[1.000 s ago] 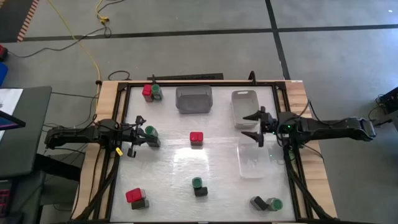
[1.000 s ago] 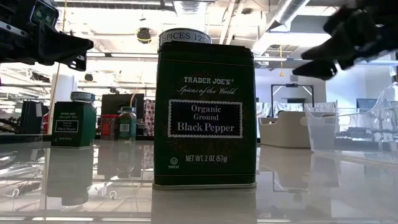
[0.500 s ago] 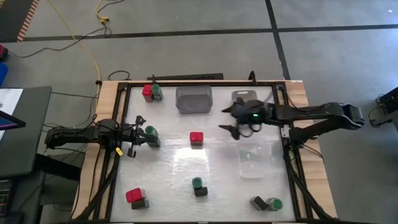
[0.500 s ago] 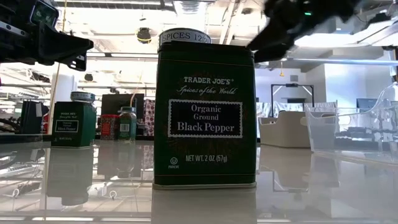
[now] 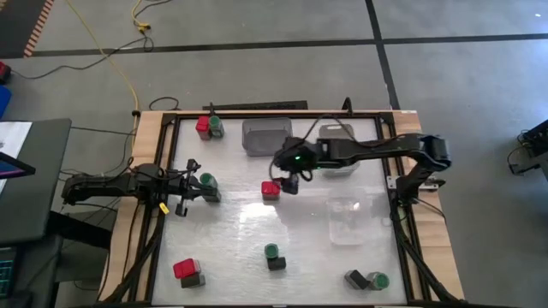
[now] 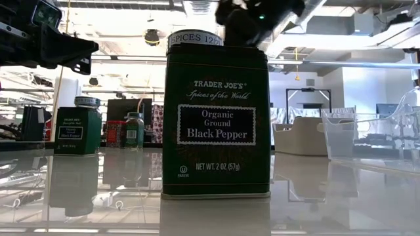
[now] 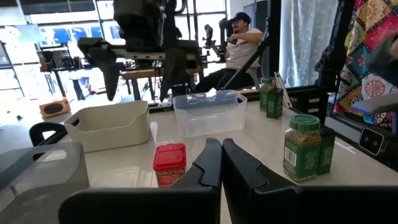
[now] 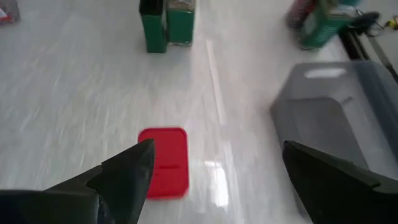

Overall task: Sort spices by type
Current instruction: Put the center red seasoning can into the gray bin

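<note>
Now, from counter height we can hardly see a thing: the black pepper tin fills the middle of the low view, and the right claw shows only as a dark blur above its lid. From overhead the right claw half covers the red-topped spice box at mid-counter, so we cannot tell whether they touch. The right wrist view settles the fingers: they stand spread wide, with the red lid between them and below, nothing gripped.

On to the containers. The grey tray at the far edge looks empty from above, though the arm crosses the white tray beside it and hides most of it. The clear tray nearer us shows only the counter through it.

The left claw waits by the left edge, fingers pressed together and holding nothing, just beside a green-lidded jar and its dark block.

Compared with a second ago, the right arm has swung from beside the white tray across to the red box. The spices have not moved: pairs remain scattered at the corners and front edge.
</note>
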Robot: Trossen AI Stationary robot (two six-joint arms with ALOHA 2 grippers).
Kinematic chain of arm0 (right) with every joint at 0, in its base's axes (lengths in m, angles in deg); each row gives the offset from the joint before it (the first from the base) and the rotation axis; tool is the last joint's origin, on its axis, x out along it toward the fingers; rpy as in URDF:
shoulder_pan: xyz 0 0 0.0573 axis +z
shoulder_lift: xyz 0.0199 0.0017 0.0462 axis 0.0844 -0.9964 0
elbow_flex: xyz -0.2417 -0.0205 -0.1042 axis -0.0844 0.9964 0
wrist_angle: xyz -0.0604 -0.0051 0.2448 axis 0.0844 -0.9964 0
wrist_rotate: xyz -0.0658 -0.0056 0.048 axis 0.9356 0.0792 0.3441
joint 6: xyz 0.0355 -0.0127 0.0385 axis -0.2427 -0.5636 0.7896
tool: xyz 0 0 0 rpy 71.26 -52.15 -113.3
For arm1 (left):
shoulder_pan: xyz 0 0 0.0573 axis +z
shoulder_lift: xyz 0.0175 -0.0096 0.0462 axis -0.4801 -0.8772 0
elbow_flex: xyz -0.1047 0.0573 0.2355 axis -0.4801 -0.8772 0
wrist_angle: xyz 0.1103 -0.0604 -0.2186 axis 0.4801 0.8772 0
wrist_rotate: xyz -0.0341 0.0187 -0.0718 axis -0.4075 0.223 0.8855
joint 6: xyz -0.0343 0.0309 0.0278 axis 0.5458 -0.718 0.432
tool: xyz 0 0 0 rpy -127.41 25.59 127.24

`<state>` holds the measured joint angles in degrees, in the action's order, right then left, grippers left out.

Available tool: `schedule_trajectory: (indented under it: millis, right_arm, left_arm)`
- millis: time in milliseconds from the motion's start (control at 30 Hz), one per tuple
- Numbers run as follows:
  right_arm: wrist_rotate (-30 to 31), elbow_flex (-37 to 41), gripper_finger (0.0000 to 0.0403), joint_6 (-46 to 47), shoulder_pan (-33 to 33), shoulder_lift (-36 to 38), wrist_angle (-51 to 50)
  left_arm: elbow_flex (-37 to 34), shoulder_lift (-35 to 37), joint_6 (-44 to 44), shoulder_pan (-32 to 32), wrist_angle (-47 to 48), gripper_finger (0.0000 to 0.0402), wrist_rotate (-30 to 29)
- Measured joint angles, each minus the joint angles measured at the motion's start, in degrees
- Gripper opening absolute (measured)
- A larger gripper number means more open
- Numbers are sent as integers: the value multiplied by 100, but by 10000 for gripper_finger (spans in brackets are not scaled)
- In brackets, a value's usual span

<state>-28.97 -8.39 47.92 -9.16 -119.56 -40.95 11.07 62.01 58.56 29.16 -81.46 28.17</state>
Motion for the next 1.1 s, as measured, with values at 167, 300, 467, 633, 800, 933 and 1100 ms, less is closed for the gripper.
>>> schedule_trajectory:
  millis: [167,300,467,633,800,933,1100]
  right_arm:
    - [0,-435,379,-180,199,-660,-22]
    - [0,-554,379,-178,291,-1082,34]
    - [42,-555,379,-137,289,-1396,34]
    - [63,-555,379,-112,267,-1549,68]
    - [68,-555,379,-114,260,-1554,36]
    - [70,-555,379,-35,217,-1554,-136]
    - [80,-555,378,56,189,-1554,-354]
  left_arm:
    - [0,2,0,0,0,0,0]
    - [0,0,0,-1,0,0,1]
    - [0,1,1,0,0,0,0]
    - [0,0,0,0,0,0,2]
    - [0,1,0,0,0,0,0]
    - [0,2,0,-2,0,0,0]
    - [0,2,1,-1,0,0,0]
